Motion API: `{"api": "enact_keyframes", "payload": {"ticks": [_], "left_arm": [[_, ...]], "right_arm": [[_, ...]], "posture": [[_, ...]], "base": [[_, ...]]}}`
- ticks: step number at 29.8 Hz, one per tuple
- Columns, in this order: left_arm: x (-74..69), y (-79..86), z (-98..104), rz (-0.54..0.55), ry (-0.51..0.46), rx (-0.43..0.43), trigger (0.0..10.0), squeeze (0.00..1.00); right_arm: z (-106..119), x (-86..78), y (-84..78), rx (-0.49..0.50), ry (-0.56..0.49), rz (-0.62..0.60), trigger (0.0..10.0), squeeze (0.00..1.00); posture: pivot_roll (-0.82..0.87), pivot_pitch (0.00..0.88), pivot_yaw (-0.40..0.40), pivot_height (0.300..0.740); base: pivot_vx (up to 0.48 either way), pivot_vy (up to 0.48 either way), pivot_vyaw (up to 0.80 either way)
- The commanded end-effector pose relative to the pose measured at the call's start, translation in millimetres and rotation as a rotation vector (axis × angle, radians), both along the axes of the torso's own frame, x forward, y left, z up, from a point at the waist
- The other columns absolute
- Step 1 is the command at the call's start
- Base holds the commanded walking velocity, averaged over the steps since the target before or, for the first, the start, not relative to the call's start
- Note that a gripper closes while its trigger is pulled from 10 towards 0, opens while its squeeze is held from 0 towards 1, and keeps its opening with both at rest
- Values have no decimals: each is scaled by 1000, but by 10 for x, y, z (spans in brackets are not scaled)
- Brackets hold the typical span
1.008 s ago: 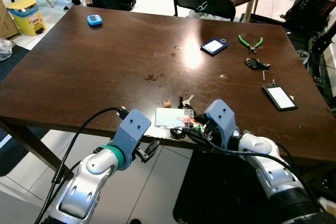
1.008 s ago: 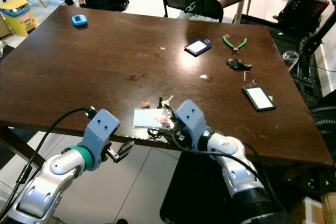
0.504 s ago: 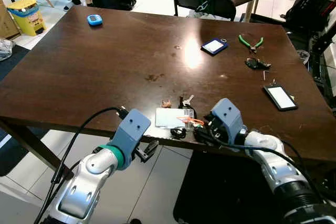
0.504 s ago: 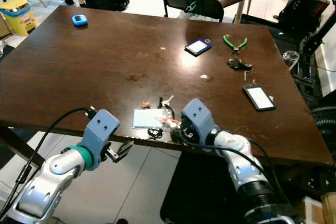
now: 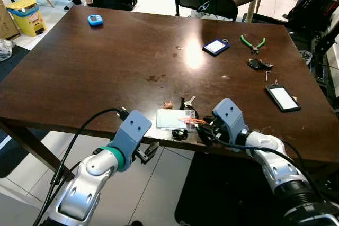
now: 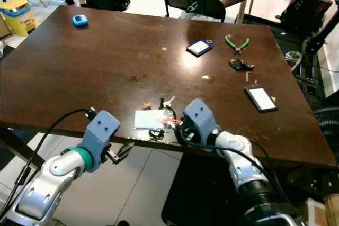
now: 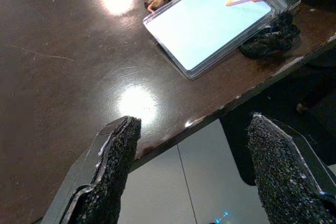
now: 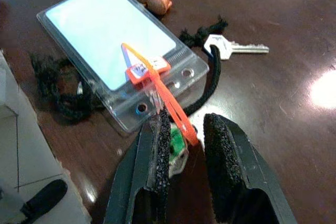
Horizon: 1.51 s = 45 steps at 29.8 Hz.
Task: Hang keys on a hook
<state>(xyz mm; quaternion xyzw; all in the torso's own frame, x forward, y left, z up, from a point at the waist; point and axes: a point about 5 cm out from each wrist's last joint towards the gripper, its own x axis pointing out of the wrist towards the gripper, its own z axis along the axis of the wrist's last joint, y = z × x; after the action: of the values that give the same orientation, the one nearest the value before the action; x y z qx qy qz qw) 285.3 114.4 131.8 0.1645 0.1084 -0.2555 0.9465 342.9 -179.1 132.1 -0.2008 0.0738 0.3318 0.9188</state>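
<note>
The left gripper (image 5: 150, 152) hangs at the dark wooden bench (image 5: 106, 62) edge, jaws spread and empty. At the near edge the right gripper (image 8: 185, 145) has its jaws narrowly parted around the orange plastic tie (image 8: 169, 106) of a clear card holder (image 8: 113, 45) — not yet clamped. Just beyond, the silver key on black cord (image 8: 231, 48) lies on the bench. The risk, I judge: pinching only that thin tie could let the bundle slip or drag off the edge.

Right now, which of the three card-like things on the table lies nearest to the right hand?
The clear badge holder with the orange tag, at the near table edge just before the right hand; of the other two, one lies far across and one off to the right.
</note>
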Motion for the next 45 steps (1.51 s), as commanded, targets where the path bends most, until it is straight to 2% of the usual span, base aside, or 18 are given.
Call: {"api": "enact_keyframes", "payload": {"ticks": [1,5,7,11,12,14,15,23,25,27,28,30,31,33,36,40,41,45], "left_arm": [[-29,0,-39,-4,16,7,10000,0],[-29,-1,-40,-5,17,8,10000,0],[-30,1,-40,-4,17,8,10000,0],[-31,2,-41,-4,17,9,10000,0],[-32,3,-41,-4,17,9,10000,0],[-32,3,-41,-4,17,9,10000,0],[-33,2,-41,-5,18,9,10000,0],[-31,2,-38,-4,16,14,10000,0],[-28,6,-27,0,8,14,10000,0],[-28,6,-27,0,8,14,10000,0],[-2,20,21,34,-37,1,10000,0],[-2,20,21,34,-37,1,10000,0],[66,65,131,128,-110,-63,10000,0],[142,197,426,303,-294,-209,10000,0],[133,256,548,357,-372,-244,10000,0],[122,266,580,362,-391,-244,10000,0],[108,294,635,380,-416,-251,10000,0],[92,337,748,428,-469,-260,10000,0]], "right_arm": [[-8,11,5,-1,-3,-4,6588,0],[-11,11,25,5,-6,1,5608,0],[-13,9,40,11,-8,4,3020,0],[-13,10,45,13,-9,5,3020,0],[-12,10,49,15,-10,7,1608,0],[-12,10,49,15,-10,7,1608,0],[-8,11,51,17,-12,9,0,0],[46,18,60,43,-27,14,0,0],[268,47,151,181,-78,10,0,0],[268,47,151,181,-78,10,0,0],[433,57,220,289,-116,1,0,0],[433,57,220,289,-116,1,0,0],[612,58,293,407,-161,-17,10000,0],[984,-15,424,690,-283,-91,10000,0],[1155,-77,444,810,-356,-156,10000,0],[1232,-97,437,834,-396,-191,10000,0],[1381,-145,438,854,-470,-217,10000,0],[1351,-219,470,749,-538,-226,10000,0]], "posture": [[-70,84,80,740],[-68,84,80,740],[-68,84,80,740],[-68,84,80,740],[-67,85,79,740],[-67,85,79,740],[-67,85,79,740],[-66,92,80,740],[-66,95,80,740],[-66,95,80,740],[-68,98,78,740],[-68,98,78,740],[-72,99,77,740],[-73,98,79,740],[-74,97,80,740],[-73,97,80,740],[-79,96,82,740],[-84,92,79,740]], "base": [[0,0,0],[0,0,0],[0,0,0],[0,0,0],[0,0,0],[0,0,0],[0,0,0],[0,0,0],[0,0,0],[0,0,0],[0,0,0],[0,0,0],[0,0,0],[0,0,0],[0,0,0],[0,0,0],[0,0,0],[0,0,0]]}}
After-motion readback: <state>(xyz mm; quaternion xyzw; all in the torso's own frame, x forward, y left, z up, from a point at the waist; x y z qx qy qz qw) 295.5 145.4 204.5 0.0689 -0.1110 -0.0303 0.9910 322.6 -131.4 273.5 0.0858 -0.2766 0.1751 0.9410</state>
